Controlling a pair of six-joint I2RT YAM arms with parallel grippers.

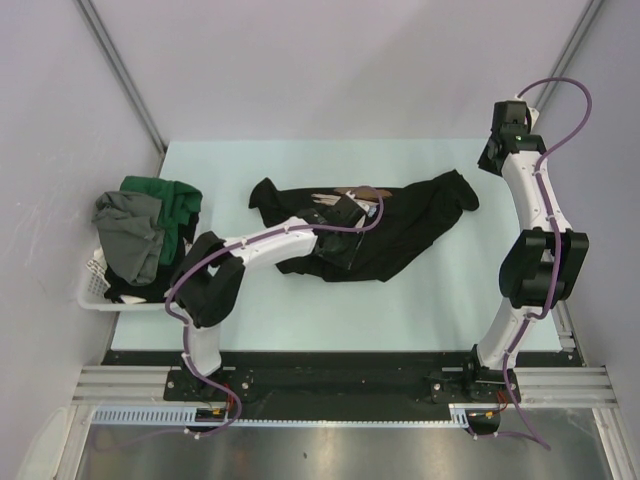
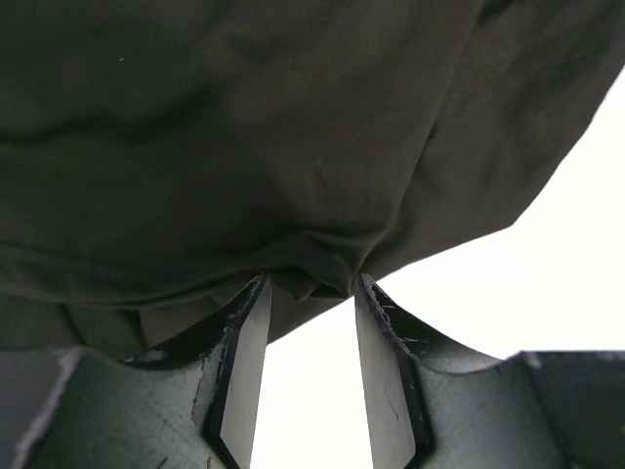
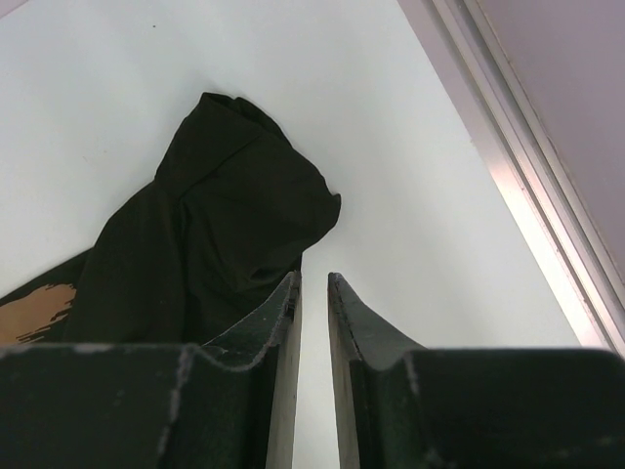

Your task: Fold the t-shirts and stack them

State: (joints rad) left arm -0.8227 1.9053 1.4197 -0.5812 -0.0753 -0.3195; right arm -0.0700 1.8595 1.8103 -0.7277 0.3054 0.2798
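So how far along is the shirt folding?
Done: nothing; no folded shirt or stack shows. In hand: the black t-shirt lies crumpled mid-table, left hand at its edge with cloth bunched at the fingertips; right hand empty near the sleeve. Left: fold it, then the green shirt and grey shirt heaped in the basket.

my left arm stretches low toward the table's middle, left gripper [image 2: 311, 283] part open at a bunch of the black t-shirt [image 2: 244, 147]. my right arm arches up far right, right gripper [image 3: 312, 278] jaws a slit apart, empty.
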